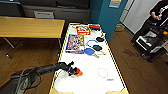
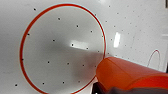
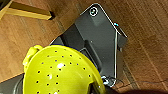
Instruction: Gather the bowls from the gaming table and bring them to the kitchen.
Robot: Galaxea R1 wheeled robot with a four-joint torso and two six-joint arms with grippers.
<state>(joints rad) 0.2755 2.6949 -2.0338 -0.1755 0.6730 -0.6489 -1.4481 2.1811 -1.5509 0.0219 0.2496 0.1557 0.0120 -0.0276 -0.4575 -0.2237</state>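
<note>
Roughly by size, largest first:

Gaming counter (image 1: 87,80): the long white-topped counter with a yellow raised rim runs from 6 o'clock up toward 12 in the head view. Its near end is mostly bare. Its far end carries flat boxes and a blue paddle (image 1: 89,51).

Wooden counter (image 1: 30,27): stands well apart at about 10 o'clock and plays no part here.

Person: at 2 o'clock in the head view, off the counter, beside a dark rig.

Left arm: enters from about 8 o'clock and reaches over the near left part of the gaming counter.

Left tool (image 1: 74,72): sits right at the orange-red bowl. I cannot tell whether it is gripping the bowl, standing open, or closed.

Orange-red bowl (image 1: 78,72): at the left tool's tip on the white top, toward 7 o'clock of the counter's middle. In the left wrist view its rounded wall (image 2: 125,75) lies just beside a red ring printed on the surface. Whether it rests on the top or is lifted is unclear. A round bowl has no real long axis, and which way its mouth faces is not readable.

Yellow-green bowl (image 3: 60,72): large in the right wrist view, over the wooden floor, with a dotted wall and a small lug. I cannot tell the right tool's state.

Step in hand: likely picking up the orange-red bowl.

Next move calls for: a firm hold confirmed before any lift clear of the rim.
</note>
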